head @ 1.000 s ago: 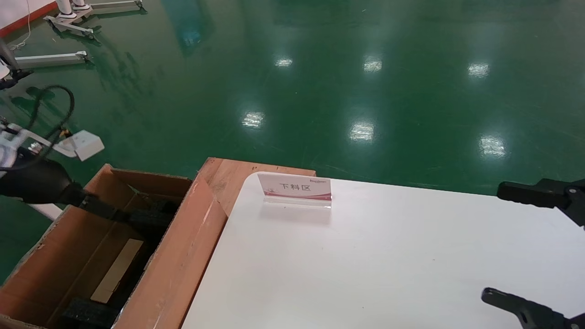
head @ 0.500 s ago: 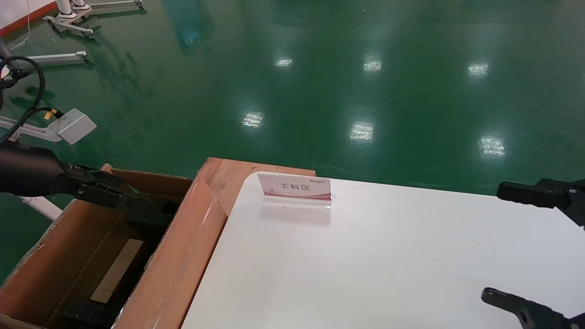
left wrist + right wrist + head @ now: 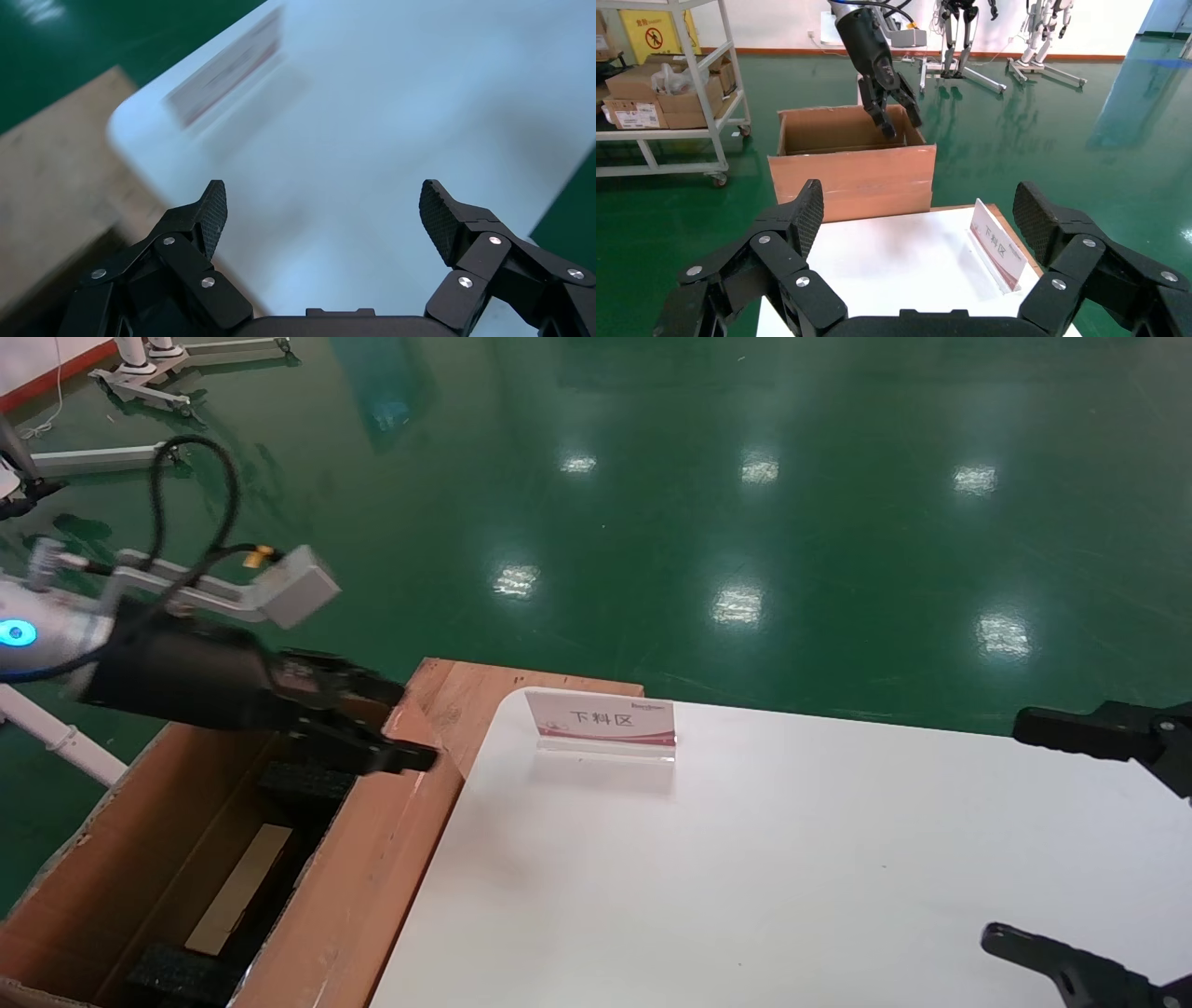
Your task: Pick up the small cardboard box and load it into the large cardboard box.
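Head view: our left pincer (image 3: 396, 724), spread and empty, hangs over the large cardboard box (image 3: 363, 877); our right pincer (image 3: 919, 210) spread too.

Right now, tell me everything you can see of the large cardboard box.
The large cardboard box is a brown corrugated carton standing open beside the white table, at the robot's left. Its long side flap leans against the table edge. Inside lie black foam blocks and a pale tan flat piece at the bottom, which may be the small box. The left gripper hangs over its far corner, jaws open and empty, touching nothing that I can see.
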`<act>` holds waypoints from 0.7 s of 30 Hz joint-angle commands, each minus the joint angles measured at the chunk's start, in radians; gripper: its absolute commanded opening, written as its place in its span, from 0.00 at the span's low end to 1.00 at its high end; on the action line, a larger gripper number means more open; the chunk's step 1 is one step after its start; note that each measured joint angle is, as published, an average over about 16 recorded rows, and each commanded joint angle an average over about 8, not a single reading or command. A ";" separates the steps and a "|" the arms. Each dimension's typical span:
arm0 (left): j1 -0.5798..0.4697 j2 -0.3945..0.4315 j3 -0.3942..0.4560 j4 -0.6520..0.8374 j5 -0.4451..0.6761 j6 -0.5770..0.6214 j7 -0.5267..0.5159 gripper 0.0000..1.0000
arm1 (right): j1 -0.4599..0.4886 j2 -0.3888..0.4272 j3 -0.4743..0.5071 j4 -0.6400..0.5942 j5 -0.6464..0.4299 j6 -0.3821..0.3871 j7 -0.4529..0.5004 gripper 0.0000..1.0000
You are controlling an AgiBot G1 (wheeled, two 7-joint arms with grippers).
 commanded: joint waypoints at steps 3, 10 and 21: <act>0.096 0.018 -0.130 -0.038 -0.007 0.011 0.027 1.00 | 0.000 0.000 0.000 0.000 0.000 0.000 0.000 1.00; 0.262 0.048 -0.356 -0.103 -0.020 0.031 0.074 1.00 | 0.000 0.000 -0.001 0.000 0.000 0.000 0.000 1.00; 0.524 0.096 -0.712 -0.207 -0.041 0.061 0.147 1.00 | 0.000 0.000 -0.001 0.000 0.001 0.000 -0.001 1.00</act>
